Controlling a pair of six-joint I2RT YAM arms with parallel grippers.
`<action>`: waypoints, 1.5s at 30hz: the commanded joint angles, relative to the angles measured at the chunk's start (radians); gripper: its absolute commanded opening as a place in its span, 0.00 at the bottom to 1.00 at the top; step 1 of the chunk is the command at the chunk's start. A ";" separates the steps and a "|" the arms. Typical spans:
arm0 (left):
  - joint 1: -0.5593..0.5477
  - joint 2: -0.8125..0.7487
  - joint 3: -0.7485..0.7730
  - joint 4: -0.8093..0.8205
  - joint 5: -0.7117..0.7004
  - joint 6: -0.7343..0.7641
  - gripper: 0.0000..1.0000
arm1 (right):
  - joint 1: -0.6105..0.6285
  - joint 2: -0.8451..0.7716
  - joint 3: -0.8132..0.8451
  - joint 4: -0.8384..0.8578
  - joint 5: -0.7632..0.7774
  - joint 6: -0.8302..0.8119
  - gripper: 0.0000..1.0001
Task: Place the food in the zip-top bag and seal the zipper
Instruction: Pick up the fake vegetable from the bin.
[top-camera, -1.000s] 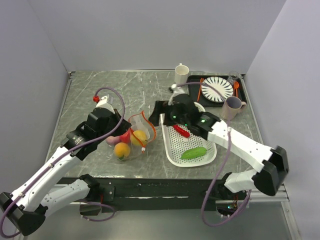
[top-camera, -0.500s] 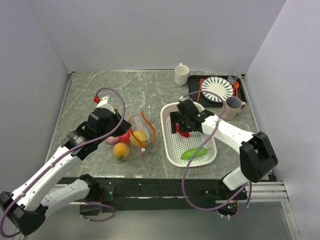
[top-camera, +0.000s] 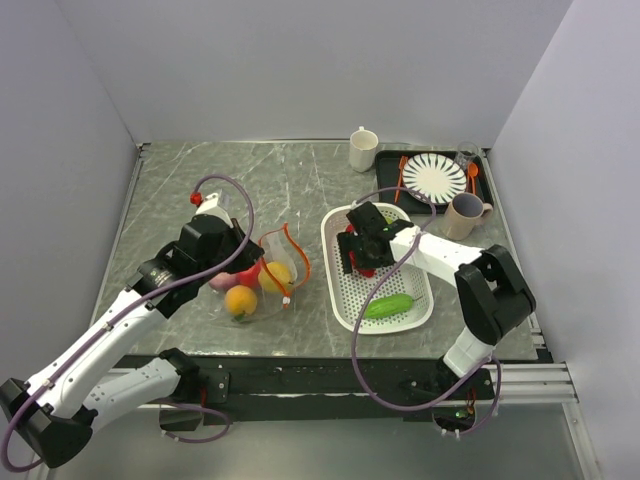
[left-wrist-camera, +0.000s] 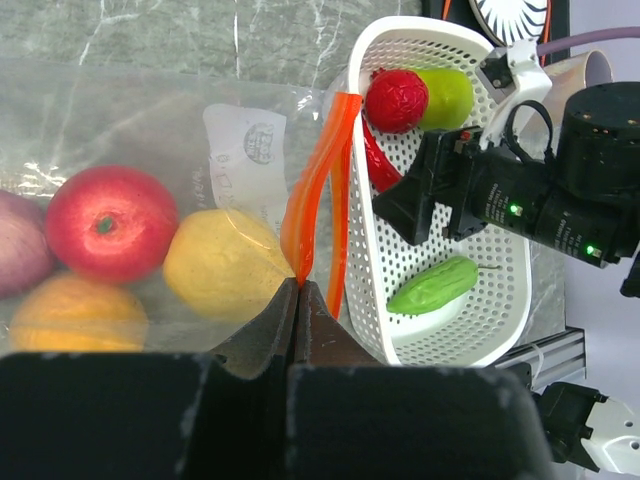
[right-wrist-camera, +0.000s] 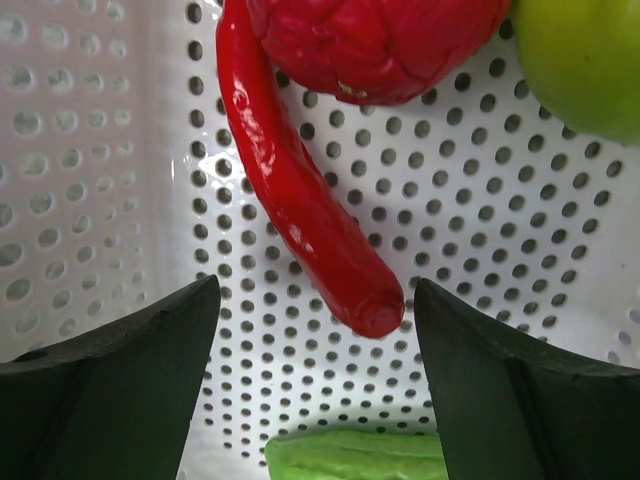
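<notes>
The clear zip-top bag (top-camera: 262, 290) lies left of centre, its orange-red zipper (left-wrist-camera: 318, 170) standing up in a loop. My left gripper (left-wrist-camera: 298, 283) is shut on the zipper's edge. Red (left-wrist-camera: 110, 222), yellow (left-wrist-camera: 225, 262), orange (left-wrist-camera: 75, 312) and purple (left-wrist-camera: 20, 255) balls lie inside the bag. My right gripper (right-wrist-camera: 317, 300) hangs open inside the white basket (top-camera: 345, 300), its fingers either side of the red chilli's (right-wrist-camera: 300, 200) tip without touching it. A red ball (right-wrist-camera: 380, 45), a green ball (right-wrist-camera: 585, 60) and a green cucumber (top-camera: 388, 306) are also in the basket.
A white cup (top-camera: 363, 148) stands at the back. A black tray (top-camera: 388, 190) at the back right carries a striped plate (top-camera: 433, 178) and orange cutlery (top-camera: 401, 178). A mauve mug (top-camera: 463, 213) stands just right of the basket.
My right gripper has swung from beside the bag's mouth into the basket and dropped over the chilli, its jaws narrowing a little. The left gripper and the bag have stayed put.
</notes>
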 joint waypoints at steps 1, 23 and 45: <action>-0.003 0.014 0.023 0.048 0.018 0.000 0.01 | -0.011 0.035 0.045 0.043 -0.001 -0.027 0.85; -0.003 0.008 0.009 0.042 0.018 0.000 0.01 | -0.013 -0.039 -0.013 0.051 -0.192 -0.028 0.33; -0.003 0.023 -0.005 0.067 0.040 -0.006 0.01 | 0.012 -0.426 0.040 -0.033 -0.648 -0.100 0.09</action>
